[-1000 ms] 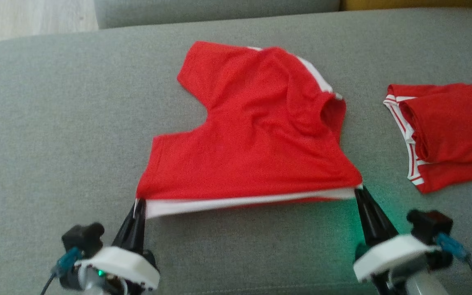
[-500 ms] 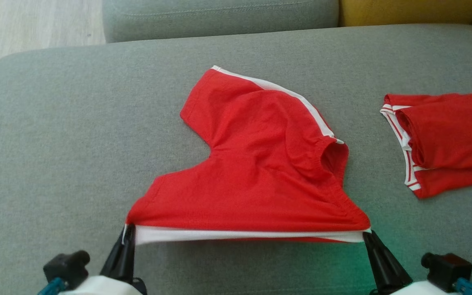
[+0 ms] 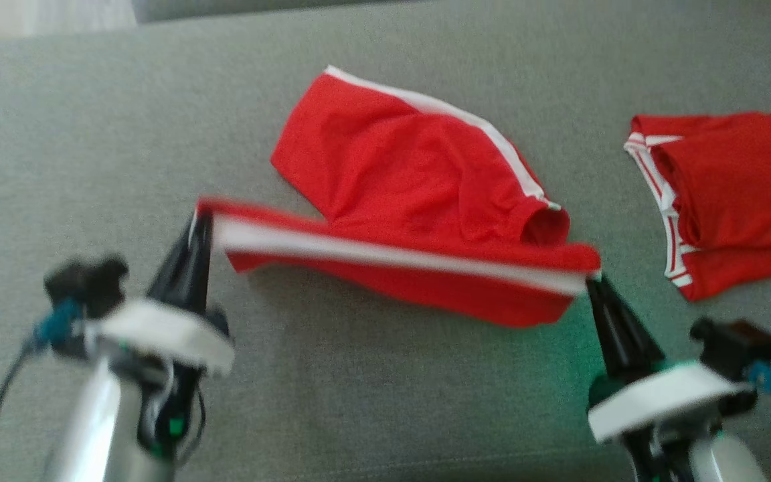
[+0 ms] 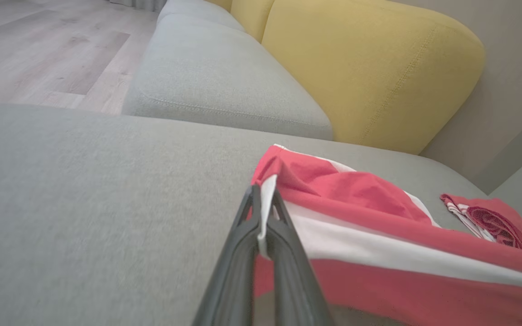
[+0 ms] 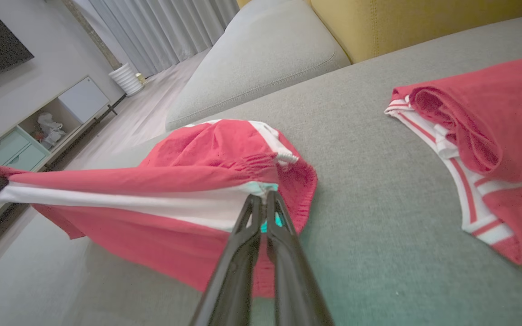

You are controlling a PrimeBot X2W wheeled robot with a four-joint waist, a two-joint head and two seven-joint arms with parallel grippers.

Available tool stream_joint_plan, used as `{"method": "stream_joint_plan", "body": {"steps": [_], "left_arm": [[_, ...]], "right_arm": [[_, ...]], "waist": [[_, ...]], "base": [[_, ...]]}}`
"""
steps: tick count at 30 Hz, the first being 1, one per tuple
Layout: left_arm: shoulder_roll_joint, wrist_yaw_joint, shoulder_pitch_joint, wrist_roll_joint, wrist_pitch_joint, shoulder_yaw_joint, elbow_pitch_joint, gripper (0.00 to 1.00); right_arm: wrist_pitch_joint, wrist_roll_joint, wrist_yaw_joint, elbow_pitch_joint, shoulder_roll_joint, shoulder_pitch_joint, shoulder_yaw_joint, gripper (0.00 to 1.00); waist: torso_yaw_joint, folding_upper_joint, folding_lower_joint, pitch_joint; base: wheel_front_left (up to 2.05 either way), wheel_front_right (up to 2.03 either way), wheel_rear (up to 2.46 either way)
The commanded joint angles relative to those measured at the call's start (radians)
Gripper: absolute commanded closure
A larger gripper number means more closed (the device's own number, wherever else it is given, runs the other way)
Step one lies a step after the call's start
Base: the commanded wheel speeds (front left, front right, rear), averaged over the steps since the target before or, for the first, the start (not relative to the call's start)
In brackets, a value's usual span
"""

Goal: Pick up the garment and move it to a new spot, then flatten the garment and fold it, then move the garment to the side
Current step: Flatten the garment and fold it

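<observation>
**Grippers clamped on the garment's banded edge; fold judged in hand**

Left gripper (image 3: 198, 224) and right gripper (image 3: 591, 281) each have their fingers pressed together on one end of the white band (image 3: 392, 258) along the edge of the red garment (image 3: 412, 167). Both wrist views show cloth pinched at the tips. The band is raised and drawn taut between the two grippers. It sits skewed, with its left end farther up the head view. The rest of the garment lies on the grey sofa seat (image 3: 77, 134), rumpled around its elastic opening. A second red garment (image 3: 740, 194) lies apart to the right.

Assessment: this looks like the folding step.
- Both ends should travel at one pace so the band comes level.
- Tension should be enough to prevent sag, but not enough to drag the resting half.
- The edge should be laid squarely over the far hem before either gripper lets go.
- The pinches are thin, so slippage is the chief risk.
</observation>
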Motion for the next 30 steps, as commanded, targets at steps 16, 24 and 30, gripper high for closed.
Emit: {"method": "stream_joint_plan", "body": {"steps": [16, 24, 30], "left_arm": [[0.008, -0.048, -0.680, 0.013, -0.022, 0.001, 0.545, 1.00], [-0.002, -0.063, -0.886, 0.028, -0.062, -0.031, 0.848, 1.00], [-0.019, -0.074, -0.969, 0.023, -0.102, -0.052, 0.998, 1.00]], "right_arm": [[-0.090, 0.138, 0.006, 0.227, -0.012, -0.398, 0.079, 1.00], [-0.137, 0.193, 0.006, 0.311, -0.012, -0.497, 0.164, 1.00], [-0.154, 0.216, 0.006, 0.350, -0.012, -0.531, 0.207, 0.52]], "waist": [[-0.111, 0.0000, 0.0001, 0.208], [-0.163, 0.0000, 0.0001, 0.246], [-0.183, 0.0000, 0.0001, 0.259]], "base": [[0.00, 0.00, 0.00], [0.00, 0.00, 0.00], [0.00, 0.00, 0.00]]}}
